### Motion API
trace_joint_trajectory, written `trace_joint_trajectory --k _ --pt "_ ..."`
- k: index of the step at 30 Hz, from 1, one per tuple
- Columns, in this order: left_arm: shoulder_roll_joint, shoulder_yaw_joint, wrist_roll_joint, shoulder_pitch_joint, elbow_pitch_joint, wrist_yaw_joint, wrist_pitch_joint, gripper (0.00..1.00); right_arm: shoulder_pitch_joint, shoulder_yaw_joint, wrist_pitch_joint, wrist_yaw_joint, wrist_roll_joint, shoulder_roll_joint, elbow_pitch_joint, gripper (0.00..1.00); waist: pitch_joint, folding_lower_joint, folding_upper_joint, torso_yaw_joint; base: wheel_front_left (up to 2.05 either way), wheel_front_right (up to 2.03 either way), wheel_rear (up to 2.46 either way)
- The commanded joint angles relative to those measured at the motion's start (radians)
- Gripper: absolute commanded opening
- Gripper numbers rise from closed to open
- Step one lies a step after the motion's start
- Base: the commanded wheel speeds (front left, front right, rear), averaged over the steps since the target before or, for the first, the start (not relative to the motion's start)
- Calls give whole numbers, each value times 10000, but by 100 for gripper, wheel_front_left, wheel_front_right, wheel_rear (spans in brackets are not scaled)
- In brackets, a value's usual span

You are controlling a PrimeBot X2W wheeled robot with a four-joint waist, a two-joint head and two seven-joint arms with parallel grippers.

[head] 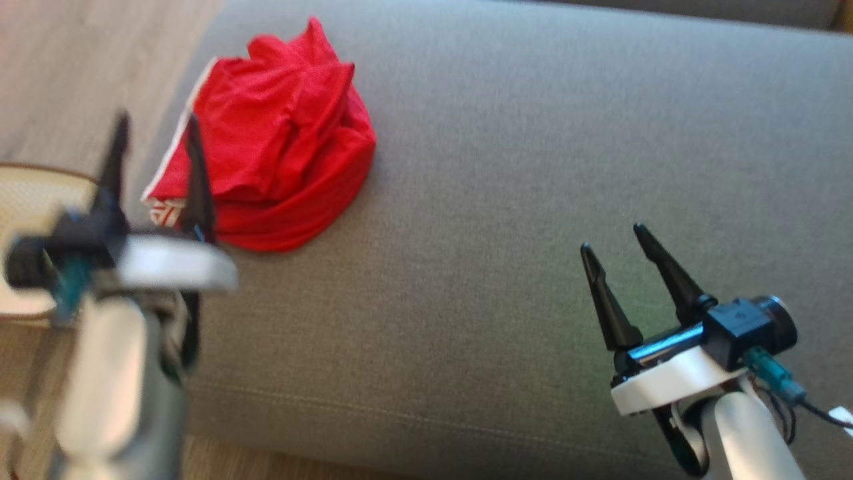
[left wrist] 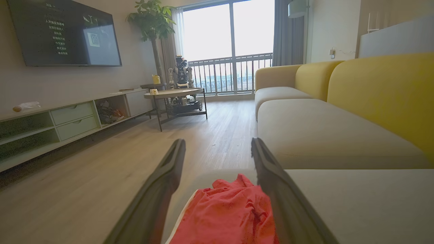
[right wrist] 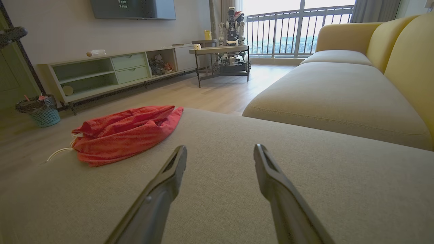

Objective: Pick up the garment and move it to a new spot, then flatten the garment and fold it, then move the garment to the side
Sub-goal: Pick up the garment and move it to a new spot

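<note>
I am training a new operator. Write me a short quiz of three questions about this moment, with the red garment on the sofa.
1. True or false: the right gripper is shut on the red garment.
2. Where does the red garment lie? A) on the wooden floor; B) crumpled on the grey sofa seat, near its edge; C) on the TV shelf.
3. Which gripper is nearer to the red garment?

Key:
1. False: its fingers stand open over bare seat, apart from the cloth.
2. B.
3. The left gripper, open, right at the red garment.
</note>
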Motion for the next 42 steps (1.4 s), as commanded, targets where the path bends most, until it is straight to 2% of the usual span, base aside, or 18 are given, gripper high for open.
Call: trace_joint_trajectory --k 1,5,10,14,17,21,29,30,31,35,42 --pt "373 487 -107 -763 -123 -59 71 100 -356 206 -93 -2 -92 -74 -388 100 495 -1 0 -111 0 0 0" --pt "641 626 -678 -2872 1654 -635 978 100 -688 139 -93 -2 -283 -74 -479 100 1214 -1 0 -170 0 0 0" --pt "792 493 -1468 -5124 3960 -1244 2892 100 -1106 155 -93 -2 -424 -74 -559 100 2057 -1 0 -292 0 0 0" --pt "852 201 -2059 -6442 5723 -1485 4603 100 -1399 138 -93 -2 -546 -74 -634 100 2604 -1 0 -392 0 0 0" --pt "975 -90 -2250 -7096 6757 -1549 5402 100 -1585 137 -93 -2 -624 -74 -697 100 2965 -1 0 -489 0 0 0" --pt "1219 -497 -2187 -7608 7864 -1575 5766 100 -1889 108 -93 -2 -652 -74 -793 100 3337 -1 0 -676 0 0 0" --pt "1328 -1029 -2436 -7881 9148 -1590 5211 100 -2012 20 -93 -2 -609 -74 -932 100 3587 -1 0 -834 0 0 0" --pt "1318 -1104 -2511 -7881 9253 -1590 5157 30 -2020 6 -93 -2 -610 -74 -927 100 3587 -1 0 -830 0 0 0" --pt "1318 -1208 -2585 -7888 9335 -1591 5119 1 -2025 -7 -93 -2 -609 -74 -920 100 3580 -1 0 -820 0 0 0" --pt "1459 -1438 -2855 -7923 9505 -1592 4510 0 -2021 -11 -93 -2 -590 -74 -891 100 3405 -1 0 -730 0 0 0" --pt "1804 -1819 -3085 -7904 9467 -1592 2697 0 -1886 129 -93 -2 -420 -74 -745 100 2604 -1 0 -689 0 0 0"
